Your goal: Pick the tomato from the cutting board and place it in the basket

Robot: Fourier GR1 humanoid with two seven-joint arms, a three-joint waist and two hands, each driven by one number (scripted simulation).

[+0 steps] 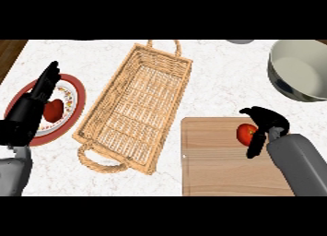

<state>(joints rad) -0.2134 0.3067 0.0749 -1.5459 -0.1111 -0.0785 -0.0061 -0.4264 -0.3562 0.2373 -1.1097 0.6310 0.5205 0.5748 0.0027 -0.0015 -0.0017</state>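
A red tomato (246, 133) lies on the wooden cutting board (213, 166) at the lower right. My right hand (266, 125) hangs right beside and partly over it, fingers curved round its right side and thumb pointing down past it; whether they touch it I cannot tell. The wicker basket (101, 120) with loop handles lies slantwise in the middle and holds nothing. My left hand (31, 108) rests at the left, fingers straight and pointing up, above a plate.
A red-rimmed plate (73, 102) with a red item (54, 110) on it sits at the left, partly under my left hand. A large grey bowl (305, 69) stands at the upper right. Dark wood shows past the counter's left edge.
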